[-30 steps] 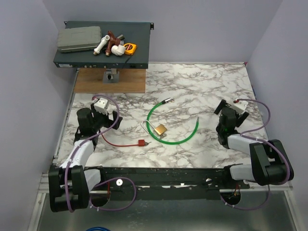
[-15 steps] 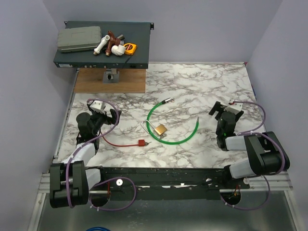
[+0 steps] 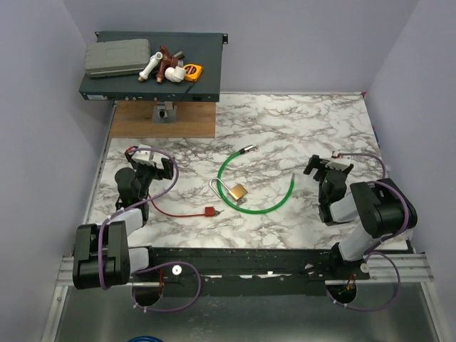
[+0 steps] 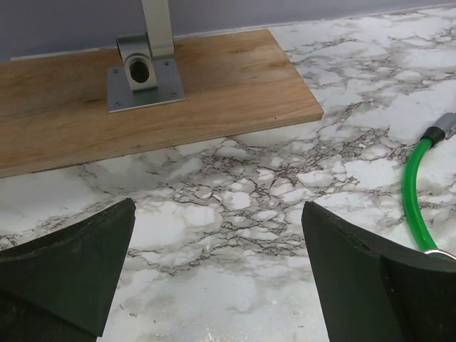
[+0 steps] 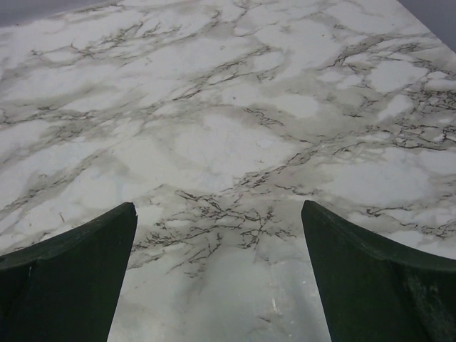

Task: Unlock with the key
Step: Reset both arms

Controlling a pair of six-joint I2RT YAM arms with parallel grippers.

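green cable's tip lies near the spread right hand (image 3: 321, 166), not touching.

White marble-look table (image 3: 299, 121), veined grey & black. Padlock (image 3: 238, 192) brass-yellow, its shackle (image 3: 217, 189) silver. Hose-like cable (image 3: 260, 209) bright green w/ silver-grey tip; thin wire (image 3: 182, 211) red. Board (image 3: 142, 121) light-brown wood grain. Rack unit (image 3: 203, 78) dark grey-black; box (image 3: 116, 59) grey-green; pipe fittings (image 3: 151, 68) white, one beside them reddish-brown; tape measure (image 3: 192, 70) yellow & black. Left arm (image 3: 128, 189) & right arm (image 3: 377, 206) black w/ white sections, purple leads (image 3: 167, 153); jaws matte black. Walls (image 3: 320, 43) pale lilac.
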